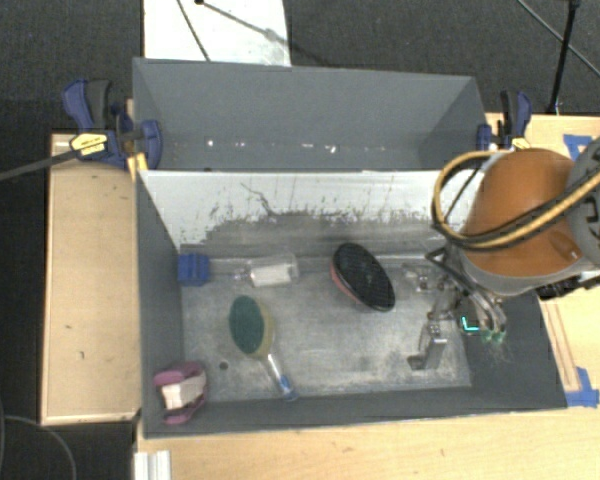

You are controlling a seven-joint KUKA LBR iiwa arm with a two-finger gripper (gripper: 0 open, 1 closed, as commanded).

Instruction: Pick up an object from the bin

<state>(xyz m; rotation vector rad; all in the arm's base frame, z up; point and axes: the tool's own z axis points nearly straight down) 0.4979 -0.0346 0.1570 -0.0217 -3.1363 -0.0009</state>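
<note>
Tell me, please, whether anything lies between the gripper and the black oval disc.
Nothing visible does. Only bare bin floor lies between the gripper and the black oval disc; the green brush lies well off that line.

Bin (pixel 300 118): grey sheet metal, walls matt; floor scuffed and scratched, worn pale along the foot of the back wall. Black oval pad (pixel 363 276): matt, finely dotted face. Scrubber (pixel 247 325): dull green head, glossy bluish plastic handle. Blue block (pixel 193 268): smooth, plastic look. Orange wrist cover (pixel 515 218): smooth, slight sheen.
</note>
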